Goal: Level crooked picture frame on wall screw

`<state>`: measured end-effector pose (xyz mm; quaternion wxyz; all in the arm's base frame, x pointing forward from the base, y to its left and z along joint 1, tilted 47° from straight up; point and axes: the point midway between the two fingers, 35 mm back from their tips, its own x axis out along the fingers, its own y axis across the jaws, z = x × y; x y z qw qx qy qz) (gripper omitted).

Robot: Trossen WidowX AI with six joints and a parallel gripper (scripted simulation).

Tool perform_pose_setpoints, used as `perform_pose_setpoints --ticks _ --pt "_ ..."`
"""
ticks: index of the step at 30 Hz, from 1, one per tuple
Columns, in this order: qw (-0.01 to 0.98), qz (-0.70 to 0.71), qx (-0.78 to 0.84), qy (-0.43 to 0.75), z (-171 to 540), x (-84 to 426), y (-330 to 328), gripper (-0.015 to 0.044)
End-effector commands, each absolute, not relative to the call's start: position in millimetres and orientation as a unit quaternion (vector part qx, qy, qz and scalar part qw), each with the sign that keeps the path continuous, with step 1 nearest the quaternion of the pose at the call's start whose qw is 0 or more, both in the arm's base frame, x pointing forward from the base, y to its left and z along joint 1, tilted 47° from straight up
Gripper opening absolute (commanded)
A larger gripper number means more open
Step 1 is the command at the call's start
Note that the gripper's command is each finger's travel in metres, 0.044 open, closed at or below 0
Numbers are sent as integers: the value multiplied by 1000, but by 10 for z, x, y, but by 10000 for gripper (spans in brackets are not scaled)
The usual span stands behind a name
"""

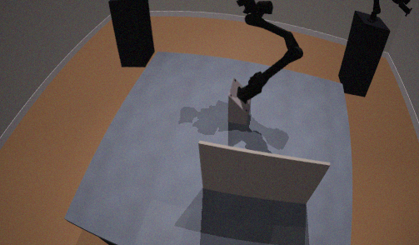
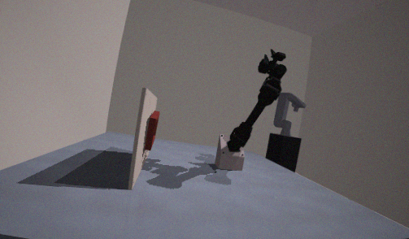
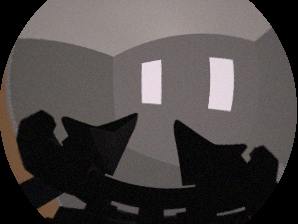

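The red picture frame (image 2: 152, 131) hangs on the arm's side of an upright pale panel (image 2: 139, 142) (image 1: 258, 172). It shows almost edge-on in the exterior view, so I cannot tell how far it tilts or which side is higher. In the top view the panel hides it. The screw and the notched strip are hidden. My gripper (image 3: 156, 119) is open and empty, its two dark fingers apart. In the exterior view it is raised high above the arm's base, well away from the frame and not touching it. The wrist view shows no frame.
The arm's pale base (image 1: 238, 112) (image 2: 229, 159) stands on the blue-grey table top (image 1: 158, 146) (image 2: 236, 203), facing the panel. Black pedestals (image 1: 133, 37) (image 1: 363, 56) stand beyond the table; the right one carries another arm. Two bright rectangles (image 3: 151, 82) (image 3: 221, 84) show on the wall.
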<state>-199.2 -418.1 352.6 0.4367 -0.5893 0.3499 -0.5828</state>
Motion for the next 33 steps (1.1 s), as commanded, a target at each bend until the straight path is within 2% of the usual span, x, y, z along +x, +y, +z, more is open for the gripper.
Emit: perform_pose_setpoints --ticks 1,10,18,25,33 --pt "527 -600 -541 263 3646 -1419 -4224 260" --pt "755 -570 -322 26 3795 152 -3944 260" --pt "881 -452 -24 -139 3721 1305 -3139 260" --pt "887 -310 271 -208 3476 1892 -2219 260" --pt "775 -155 581 -194 3022 2105 -1230 260"
